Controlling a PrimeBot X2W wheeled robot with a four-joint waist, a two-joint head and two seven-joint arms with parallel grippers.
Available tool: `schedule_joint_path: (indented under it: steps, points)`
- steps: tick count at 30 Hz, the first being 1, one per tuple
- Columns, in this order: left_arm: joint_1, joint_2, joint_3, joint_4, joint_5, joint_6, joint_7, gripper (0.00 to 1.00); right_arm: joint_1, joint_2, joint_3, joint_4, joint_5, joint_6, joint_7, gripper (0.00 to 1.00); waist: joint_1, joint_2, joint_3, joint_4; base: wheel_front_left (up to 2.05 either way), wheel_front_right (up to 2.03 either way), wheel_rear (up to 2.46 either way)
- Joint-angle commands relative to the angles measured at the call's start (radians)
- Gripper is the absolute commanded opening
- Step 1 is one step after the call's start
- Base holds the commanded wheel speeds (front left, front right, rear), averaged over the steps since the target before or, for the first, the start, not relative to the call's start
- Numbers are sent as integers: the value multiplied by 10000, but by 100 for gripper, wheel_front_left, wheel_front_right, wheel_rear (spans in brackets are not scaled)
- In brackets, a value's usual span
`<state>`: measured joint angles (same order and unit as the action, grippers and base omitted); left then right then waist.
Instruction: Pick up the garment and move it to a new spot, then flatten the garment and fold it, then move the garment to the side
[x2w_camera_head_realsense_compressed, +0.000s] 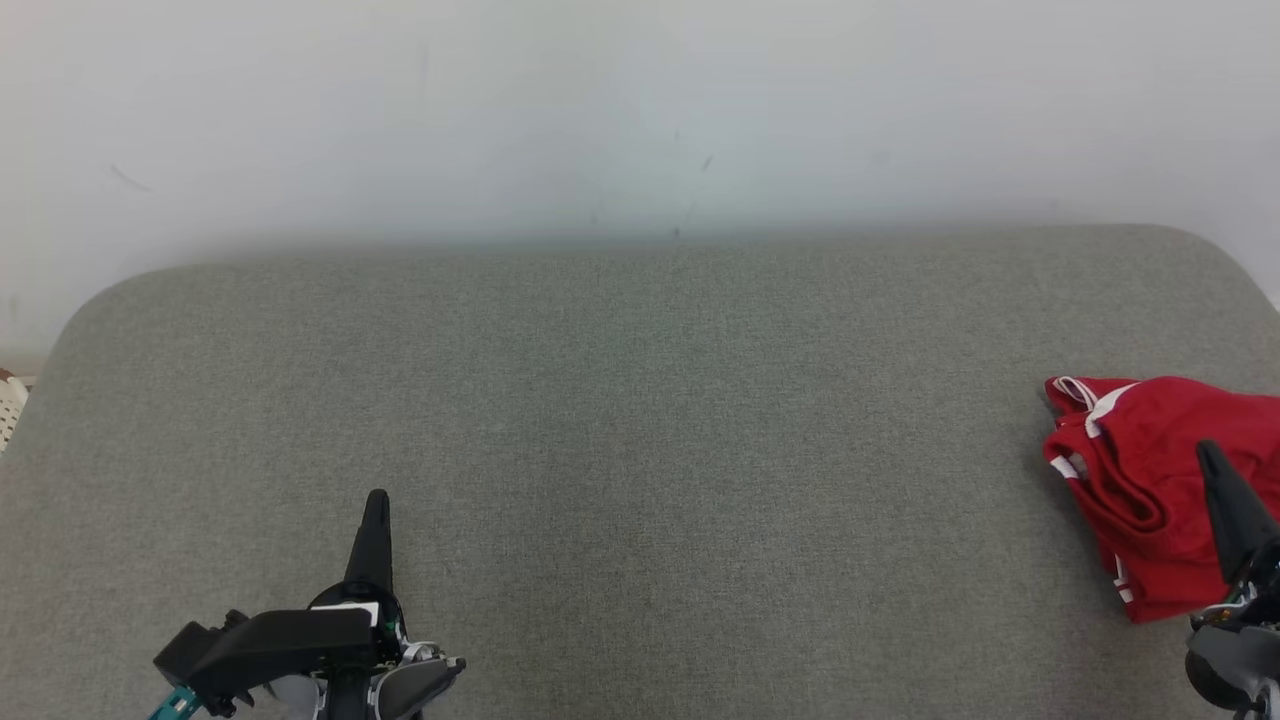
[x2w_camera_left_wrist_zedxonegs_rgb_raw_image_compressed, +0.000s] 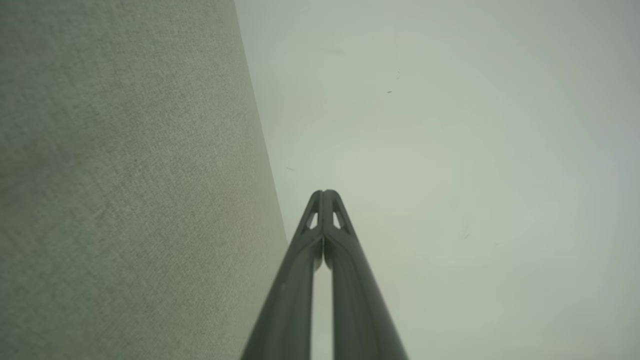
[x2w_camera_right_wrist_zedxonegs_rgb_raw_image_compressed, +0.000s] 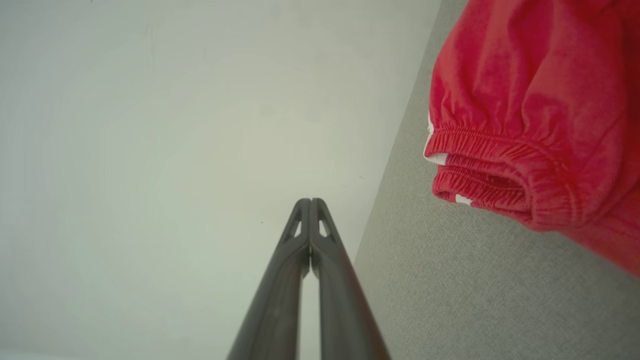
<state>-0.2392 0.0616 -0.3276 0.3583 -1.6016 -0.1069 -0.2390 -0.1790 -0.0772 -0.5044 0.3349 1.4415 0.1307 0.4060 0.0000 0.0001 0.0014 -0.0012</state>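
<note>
One red garment (x2w_camera_head_realsense_compressed: 1140, 470), white-trimmed with a gathered elastic band, lies crumpled at the right end of the one grey cushion (x2w_camera_head_realsense_compressed: 640, 400). Two grippers: left gripper (x2w_camera_head_realsense_compressed: 376, 498) at the cushion's near left, right gripper (x2w_camera_head_realsense_compressed: 1206, 450) beside the garment, both with fingers pressed together, empty.

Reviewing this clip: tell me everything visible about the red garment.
The garment is red, soft knit-looking cloth with white trim and a gathered elastic waistband, likely shorts. It lies bunched and creased, not flattened, at the right edge of the grey cushioned surface, which carries it. The right claw, shut and empty, overlaps it in the head view. The right wrist view shows the claw beside the cloth, not gripping it.
</note>
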Motion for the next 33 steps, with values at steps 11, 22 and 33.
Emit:
schedule_joint_path:
  steps: [11,22,33]
  points:
    - [-271,-84,56,102,-817,-214,22,0,-331,-125,-252,189,858,0,302,0,0,-1,58,6,0,0,0]
    - [-309,-112,59,133,-1057,-268,29,0,-351,-149,-294,261,1122,0,401,0,0,-1,84,8,0,0,0]
    - [-307,-112,56,131,-1058,-270,28,0,-337,-164,-264,260,1153,0,372,0,0,-1,84,8,0,0,0]
